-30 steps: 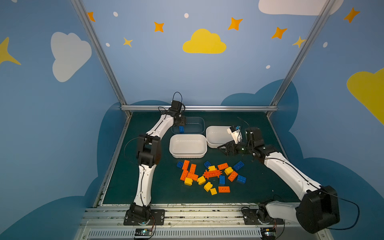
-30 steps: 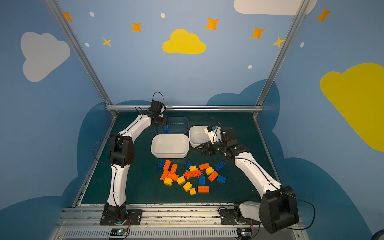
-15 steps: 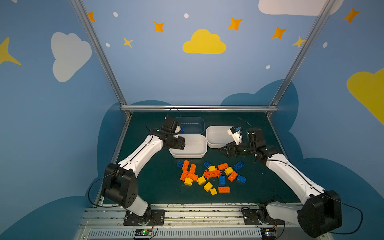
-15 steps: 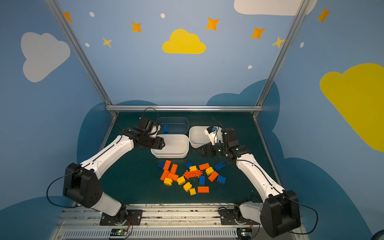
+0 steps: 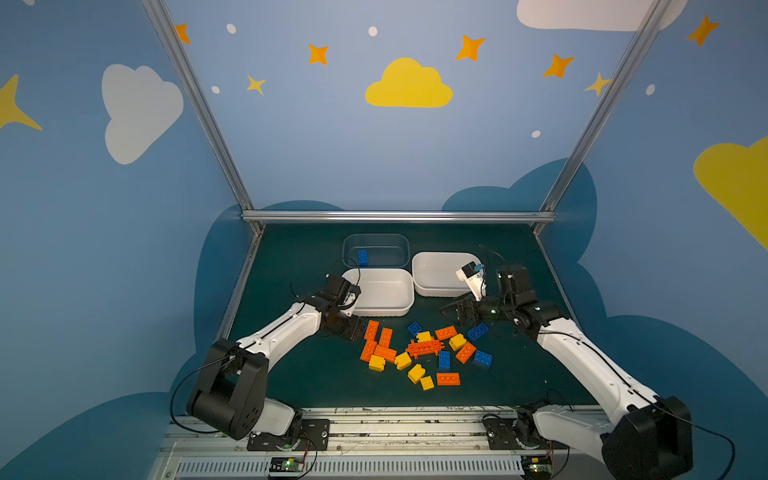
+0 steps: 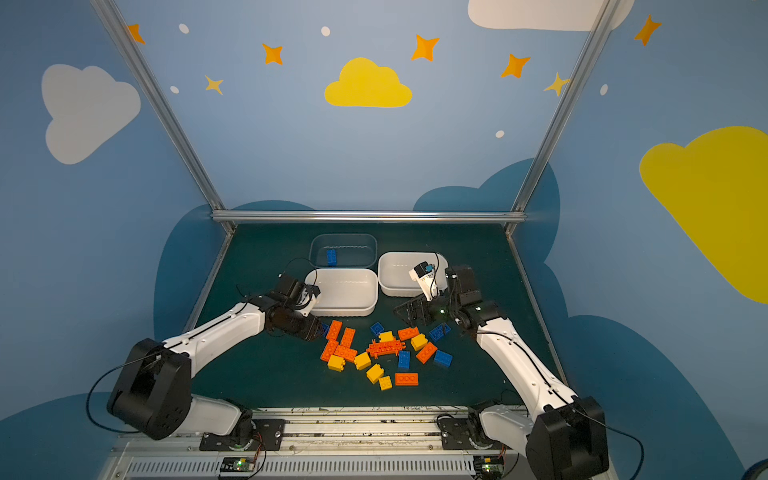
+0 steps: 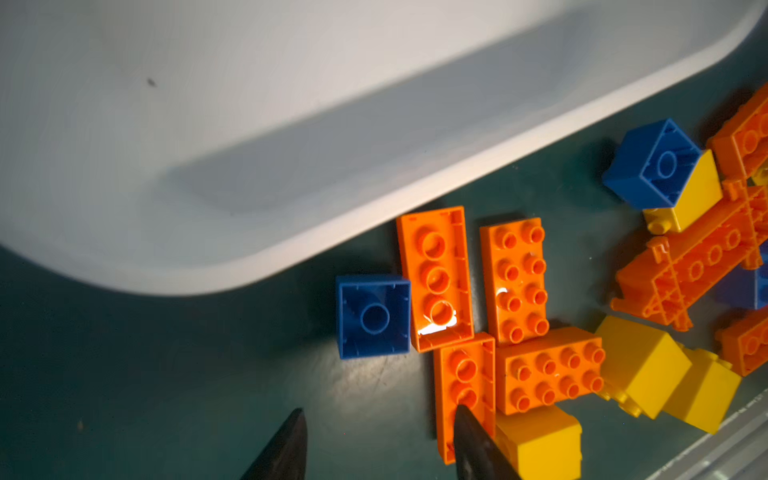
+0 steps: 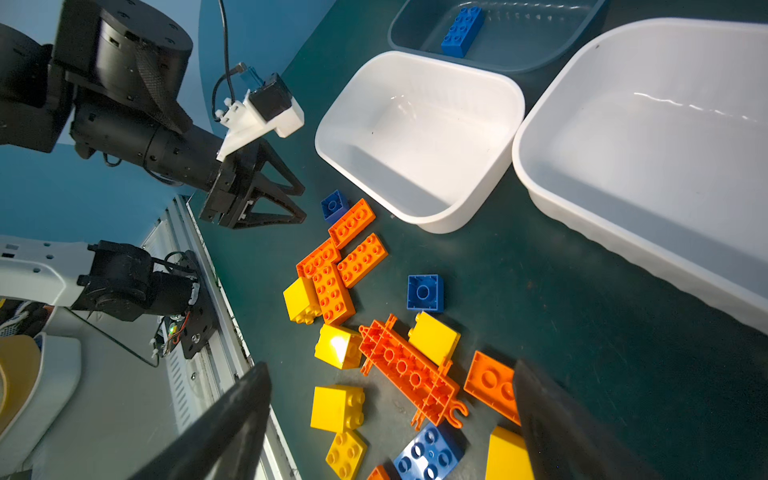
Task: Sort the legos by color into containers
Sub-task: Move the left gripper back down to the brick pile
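Orange, yellow, blue legos (image 5: pixel 384 353) mostly loose in one pile on green tabletop (image 5: pixel 299 374), right in front of middle white tub (image 5: pixel 382 309) and right white tub (image 5: pixel 432 291), both empty. Lone blue brick (image 5: pixel 363 257) lies in clear bluish tub (image 5: pixel 399 251) at back. Left pincer (image 7: pixel 378 453) low at pile's left edge, jaws partly apart, gripping nothing; upside-down blue square brick (image 7: pixel 372 316) just ahead. Right pincer (image 8: pixel 390 374) gaping wide, empty too, at pile's right side near orange lattice piece (image 5: pixel 424 347).
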Motion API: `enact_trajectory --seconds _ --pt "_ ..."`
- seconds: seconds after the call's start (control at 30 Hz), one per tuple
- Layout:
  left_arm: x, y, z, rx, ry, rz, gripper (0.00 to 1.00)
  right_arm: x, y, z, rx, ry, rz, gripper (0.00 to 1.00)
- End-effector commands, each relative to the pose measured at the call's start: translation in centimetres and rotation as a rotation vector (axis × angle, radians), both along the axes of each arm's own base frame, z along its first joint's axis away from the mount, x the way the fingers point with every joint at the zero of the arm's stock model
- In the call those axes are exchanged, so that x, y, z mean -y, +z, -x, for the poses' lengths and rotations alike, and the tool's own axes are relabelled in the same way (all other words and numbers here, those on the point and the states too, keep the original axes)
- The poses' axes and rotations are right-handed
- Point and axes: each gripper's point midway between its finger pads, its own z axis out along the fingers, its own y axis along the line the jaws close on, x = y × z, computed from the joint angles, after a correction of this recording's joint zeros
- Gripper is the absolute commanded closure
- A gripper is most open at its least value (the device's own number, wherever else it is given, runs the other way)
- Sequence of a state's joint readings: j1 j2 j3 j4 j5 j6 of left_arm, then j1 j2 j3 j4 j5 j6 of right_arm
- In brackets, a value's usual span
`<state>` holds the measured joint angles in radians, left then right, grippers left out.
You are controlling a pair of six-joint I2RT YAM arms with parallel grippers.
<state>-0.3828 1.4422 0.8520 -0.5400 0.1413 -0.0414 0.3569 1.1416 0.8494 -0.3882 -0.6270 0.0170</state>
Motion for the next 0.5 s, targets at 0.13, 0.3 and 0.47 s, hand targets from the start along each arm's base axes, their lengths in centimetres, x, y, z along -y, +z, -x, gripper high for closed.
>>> enact_trajectory --seconds 0.13,0.3,0.47 --pt "0.3 -1.9 -1.4 0.147 -0.183 -0.059 0.45 0.7 -0.4 0.9 0.005 -0.008 0.021 0.10" --pt "0.3 -3.0 -1.7 0.137 -0.205 -0.090 0.45 0.8 -0.6 0.9 0.002 -0.009 0.027 0.10" --pt "0.2 -3.8 -2.4 0.147 -0.199 -0.119 0.46 0.9 -0.8 0.9 0.000 -0.015 0.033 0.10"
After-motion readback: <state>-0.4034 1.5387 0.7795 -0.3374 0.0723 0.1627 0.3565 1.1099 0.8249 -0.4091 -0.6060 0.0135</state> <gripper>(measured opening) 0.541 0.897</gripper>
